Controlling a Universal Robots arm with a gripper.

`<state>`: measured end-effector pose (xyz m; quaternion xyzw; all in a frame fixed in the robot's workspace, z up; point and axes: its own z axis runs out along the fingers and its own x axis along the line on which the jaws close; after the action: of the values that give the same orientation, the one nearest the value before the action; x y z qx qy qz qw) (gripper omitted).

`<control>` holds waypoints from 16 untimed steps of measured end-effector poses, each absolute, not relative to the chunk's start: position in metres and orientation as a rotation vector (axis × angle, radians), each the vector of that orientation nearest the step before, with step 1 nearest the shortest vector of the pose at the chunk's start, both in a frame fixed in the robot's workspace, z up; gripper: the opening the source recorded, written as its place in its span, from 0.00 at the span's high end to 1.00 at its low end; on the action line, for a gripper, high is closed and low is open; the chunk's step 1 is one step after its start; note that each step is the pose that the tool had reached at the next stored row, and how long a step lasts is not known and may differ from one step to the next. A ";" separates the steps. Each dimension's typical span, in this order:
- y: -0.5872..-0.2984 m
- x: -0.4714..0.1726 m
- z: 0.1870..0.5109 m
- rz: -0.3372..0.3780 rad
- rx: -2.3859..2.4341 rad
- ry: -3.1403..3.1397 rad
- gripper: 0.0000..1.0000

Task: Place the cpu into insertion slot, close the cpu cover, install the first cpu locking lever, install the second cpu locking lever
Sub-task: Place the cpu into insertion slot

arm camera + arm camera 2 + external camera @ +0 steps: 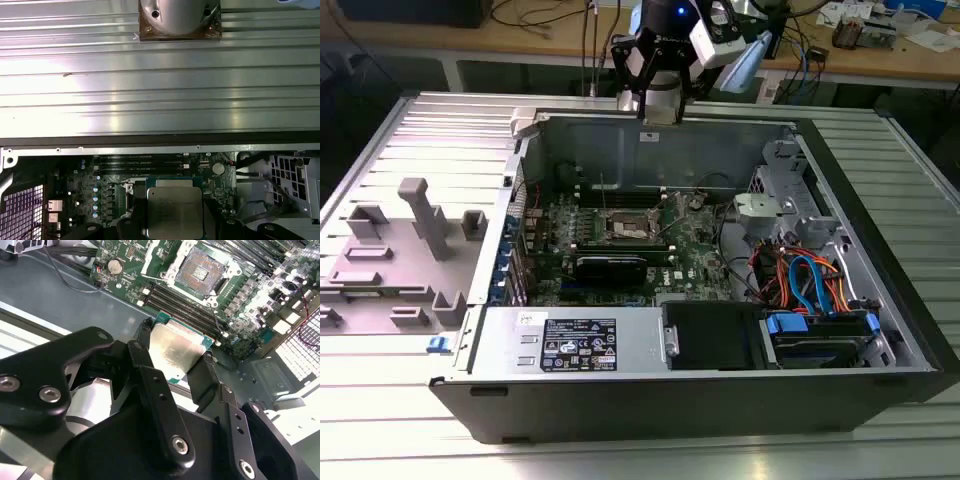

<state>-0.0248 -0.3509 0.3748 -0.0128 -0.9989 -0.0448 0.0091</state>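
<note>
the gripper (177, 344) pinches the cpu (172, 356) by two opposite edges, well apart from the open socket (200, 272); best held level and squared to it.

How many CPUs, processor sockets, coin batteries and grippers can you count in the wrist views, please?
cpu: 1, held in the gripper
socket: 1, with no chip in it
coin battery: 1
gripper: 1
Total: 4

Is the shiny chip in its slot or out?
Out. The cpu is gripped between the jaws, away from the board, and the socket sits empty with its bare contacts showing.
</note>
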 end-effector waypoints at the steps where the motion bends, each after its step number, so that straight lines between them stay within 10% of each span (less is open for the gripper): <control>1: -0.356 -0.025 0.375 -0.140 -0.040 -3.120 0.46; 16: -0.363 -0.025 0.373 -0.136 -0.060 -3.121 0.46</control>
<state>-0.0248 -0.3632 0.3729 -0.0191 -0.9988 -0.0434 0.0088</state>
